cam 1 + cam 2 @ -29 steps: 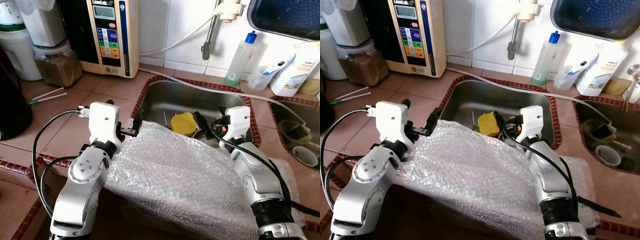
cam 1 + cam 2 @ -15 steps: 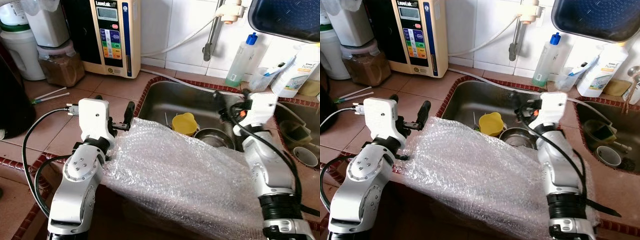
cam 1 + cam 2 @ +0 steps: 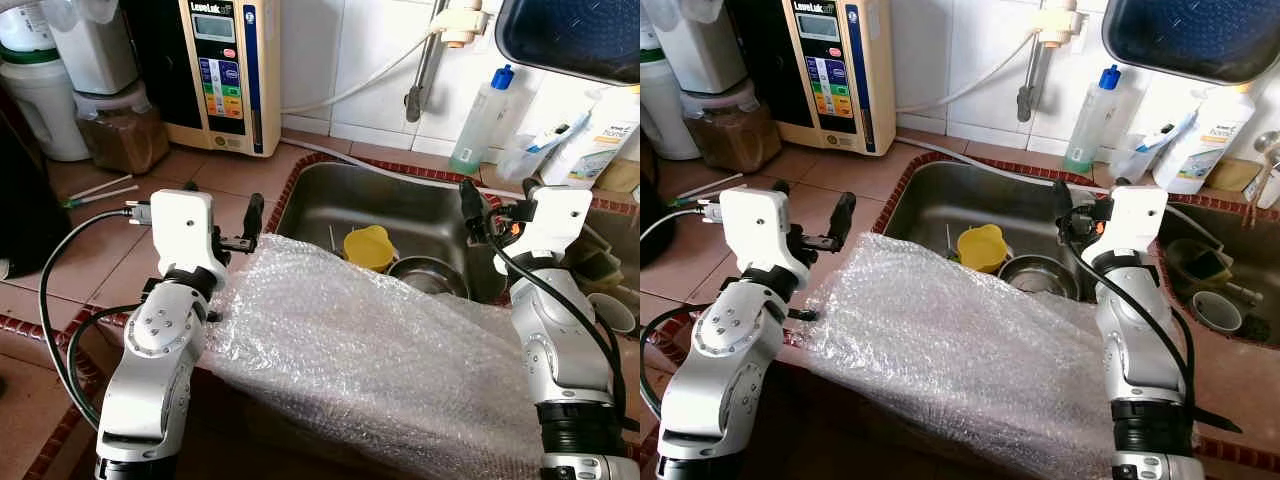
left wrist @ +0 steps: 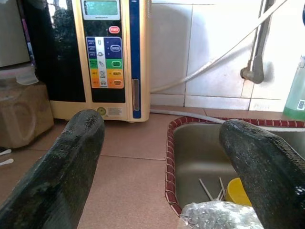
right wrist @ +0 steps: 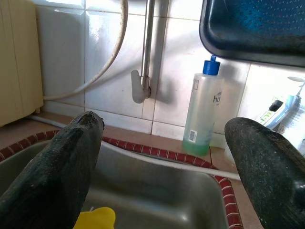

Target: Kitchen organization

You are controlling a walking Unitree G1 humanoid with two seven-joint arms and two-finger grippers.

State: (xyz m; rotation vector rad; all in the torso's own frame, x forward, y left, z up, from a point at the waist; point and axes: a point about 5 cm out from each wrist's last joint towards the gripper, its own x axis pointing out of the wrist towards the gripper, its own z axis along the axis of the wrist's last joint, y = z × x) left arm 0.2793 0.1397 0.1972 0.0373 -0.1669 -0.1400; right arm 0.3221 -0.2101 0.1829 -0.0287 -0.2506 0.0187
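Note:
A large sheet of bubble wrap [image 3: 370, 360] lies over the counter's front edge and the near rim of the steel sink [image 3: 400, 200]. In the sink stand a yellow cup [image 3: 368, 247] and a metal bowl [image 3: 425, 277]. My left gripper [image 3: 222, 202] hovers open just above the wrap's left corner, holding nothing; in its wrist view the gripper [image 4: 162, 167] has the wrap's edge [image 4: 219, 214] below it. My right gripper [image 3: 498, 195] is raised open over the sink's right rim, clear of the wrap, facing the tiled wall and a soap bottle [image 5: 202, 114].
A water ionizer [image 3: 225, 70] and a jar [image 3: 120, 130] stand at the back left, with two swabs [image 3: 95, 190] on the tiles. The faucet pipe [image 3: 420, 70], a soap bottle [image 3: 480, 120] and a blue tray [image 3: 575, 35] are behind the sink. A second basin [image 3: 590, 260] with dishes lies to the right.
My right gripper rose out of the sink and moved right, uncovering the metal bowl. My left gripper shifted left and up off the wrap's corner.

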